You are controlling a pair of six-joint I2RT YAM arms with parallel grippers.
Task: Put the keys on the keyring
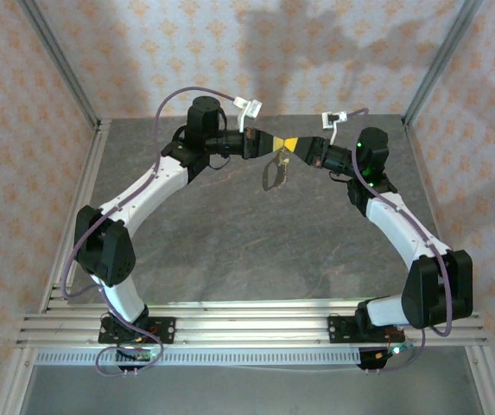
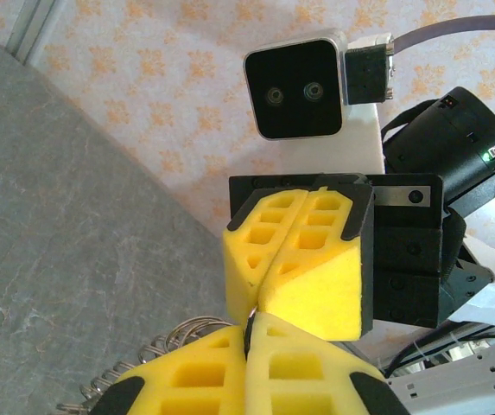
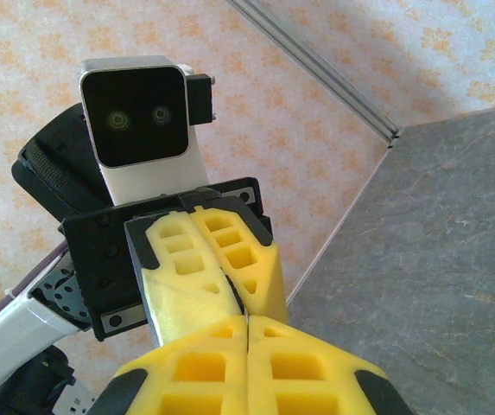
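Note:
Both arms are raised over the back of the table, and their yellow fingertips meet tip to tip. My left gripper (image 1: 275,143) (image 2: 249,333) is shut, with a thin dark metal edge pinched between its pads. The keyring (image 1: 273,175) (image 2: 174,337) is a pale wire loop with coiled pieces. It hangs just below the meeting point and comes out beside my left fingers. My right gripper (image 1: 290,145) (image 3: 247,322) is shut too, and its tips press on the same metal glint. In the right wrist view the left gripper (image 3: 244,304) shows a dark sliver in its seam. The keys are hidden.
Grey stone-patterned tabletop (image 1: 256,242) lies well beneath both grippers. Patterned walls and metal frame posts (image 1: 57,60) enclose the back and sides. The arm bases sit on a rail (image 1: 247,328) at the near edge.

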